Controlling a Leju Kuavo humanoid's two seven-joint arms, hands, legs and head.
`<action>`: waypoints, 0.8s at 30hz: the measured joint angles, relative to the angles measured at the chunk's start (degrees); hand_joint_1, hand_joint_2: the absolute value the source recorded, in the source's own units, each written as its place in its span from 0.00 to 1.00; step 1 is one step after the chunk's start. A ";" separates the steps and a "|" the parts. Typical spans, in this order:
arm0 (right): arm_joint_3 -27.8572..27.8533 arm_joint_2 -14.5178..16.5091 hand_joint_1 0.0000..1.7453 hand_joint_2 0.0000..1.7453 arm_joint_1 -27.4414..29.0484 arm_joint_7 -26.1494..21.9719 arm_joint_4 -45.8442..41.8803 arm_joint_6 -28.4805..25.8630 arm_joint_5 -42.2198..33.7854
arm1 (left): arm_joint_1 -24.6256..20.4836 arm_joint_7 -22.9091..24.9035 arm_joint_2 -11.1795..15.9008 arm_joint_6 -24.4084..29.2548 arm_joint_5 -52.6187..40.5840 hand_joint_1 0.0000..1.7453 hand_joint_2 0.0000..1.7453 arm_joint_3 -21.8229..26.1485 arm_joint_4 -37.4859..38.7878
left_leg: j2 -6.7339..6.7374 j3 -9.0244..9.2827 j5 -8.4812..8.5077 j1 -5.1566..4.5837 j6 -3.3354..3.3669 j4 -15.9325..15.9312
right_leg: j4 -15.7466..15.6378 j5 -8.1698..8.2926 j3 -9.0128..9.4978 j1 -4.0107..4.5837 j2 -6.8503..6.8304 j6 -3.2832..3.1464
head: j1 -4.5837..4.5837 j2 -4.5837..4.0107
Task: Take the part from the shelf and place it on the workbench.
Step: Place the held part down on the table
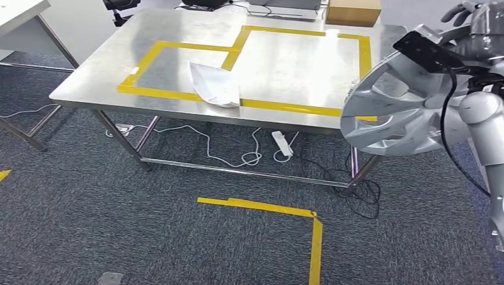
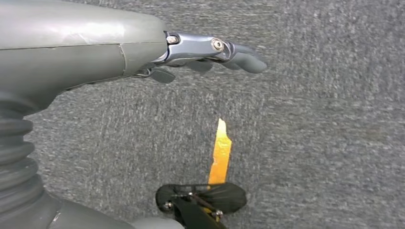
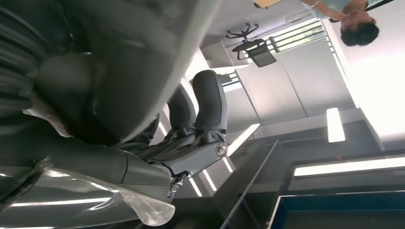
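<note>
The right hand (image 3: 191,143) is gripping one large silver spoked plastic wheel cover (image 1: 395,110) at the right of the scene, holding it tilted just off the near right corner of the single stainless-steel worktop (image 1: 95,74), while the left hand (image 2: 200,52) is hanging over the grey carpet (image 1: 119,208) with its fingers loosely extended and holding nothing. On the worktop two yellow-taped rectangles (image 1: 297,107) are lying side by side, one crumpled white sheet (image 1: 215,84) is sitting across their shared near edge, and one brown cardboard box (image 1: 353,12) is standing at the far edge. Under the worktop one white power strip (image 1: 282,143) and loose white and black cables are lying on the carpet, with a yellow tape corner (image 1: 309,222) marked nearer.
</note>
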 joint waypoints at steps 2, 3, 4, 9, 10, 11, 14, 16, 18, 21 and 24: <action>-0.07 -0.07 1.00 1.00 0.13 -0.03 0.01 -0.08 -0.02 | -0.01 0.01 -0.03 0.05 -0.09 0.00 1.00 0.00 0.00 | 0.01 0.32 0.18 0.12 0.61 -0.55 | 0.76 -0.84 -0.45 -0.14 -0.09 0.48 | 0.05 0.00; -0.10 -0.13 1.00 1.00 0.14 -0.04 0.01 -0.15 -0.03 | -0.04 0.01 -0.02 0.08 -0.14 0.00 1.00 0.00 0.00 | 0.01 0.51 0.29 0.20 0.92 -0.86 | 2.66 -1.97 -1.38 -0.13 -0.13 0.57 | 0.13 0.01; -0.13 -0.19 1.00 1.00 0.15 -0.07 0.01 -0.22 -0.04 | -0.08 0.01 -0.01 0.11 -0.19 0.00 1.00 0.00 0.00 | 0.01 0.62 0.31 0.23 1.13 -1.00 | 5.83 -3.53 -2.98 -0.11 -0.16 0.55 | 0.17 0.01; -0.11 -0.28 1.00 1.00 1.09 -0.11 0.04 -0.36 -0.09 | -0.08 0.04 -0.10 0.16 -0.28 0.00 1.00 0.00 0.00 | -0.04 1.08 -0.11 0.06 1.48 -0.91 | 13.63 -3.70 -8.15 -0.04 -0.22 0.65 | 0.22 0.01; -0.11 -0.31 1.00 1.00 1.09 -0.11 0.03 -0.39 -0.09 | -0.09 0.05 -0.16 0.16 -0.29 0.00 1.00 0.00 0.00 | -0.08 1.28 -0.32 0.07 1.38 -0.82 | 9.82 -1.27 -6.57 -0.05 -0.31 0.64 | 0.23 0.02; -0.12 -0.34 1.00 1.00 0.98 -0.11 0.03 -0.46 -0.09 | -0.12 0.05 -0.19 0.16 -0.30 0.00 1.00 0.00 0.00 | -0.15 1.39 -0.55 -0.03 1.19 -0.66 | 6.02 0.53 -4.68 0.01 -0.41 0.60 | 0.22 0.02; -0.14 -0.43 1.00 1.00 0.84 -0.10 0.03 -0.64 -0.10 | -0.10 0.08 -0.20 0.21 -0.30 0.00 1.00 0.00 0.00 | -0.31 1.25 -0.86 -0.31 0.52 -0.23 | 0.59 1.41 -1.71 0.31 -0.42 0.02 | 0.13 0.02; -0.16 -0.52 1.00 1.00 1.09 -0.09 0.02 -0.63 -0.10 | -0.06 0.10 -0.18 0.27 -0.30 0.00 1.00 0.00 0.00 | -0.32 1.21 -1.04 -0.26 0.04 -0.11 | 0.35 1.31 -1.61 0.21 -0.34 -0.55 | 0.09 0.01; -0.18 -0.61 1.00 1.00 1.14 -0.09 0.01 -0.62 -0.10 | -0.09 0.10 -0.17 0.31 -0.32 0.00 1.00 0.00 0.00 | -0.26 0.31 -2.62 -0.16 -0.65 2.24 | 0.23 1.24 -1.26 -0.07 -0.40 -1.14 | -0.03 0.00; -0.14 -0.62 1.00 1.00 1.16 -0.11 0.02 -0.60 -0.04 | -0.06 0.10 -0.22 0.32 -0.38 0.00 1.00 0.00 0.00 | -0.16 -4.77 -7.30 0.19 -1.39 13.07 | 0.19 0.94 -0.72 -0.15 -0.49 -1.71 | -0.14 0.01; -0.13 -0.67 1.00 1.00 1.32 -0.11 0.02 -0.58 0.07 | 0.08 0.10 -0.23 0.33 -0.38 0.00 1.00 0.00 0.00 | -0.15 -6.39 -5.64 0.27 -1.27 14.93 | 0.20 0.60 -0.25 -0.13 -0.31 -1.76 | -0.14 0.02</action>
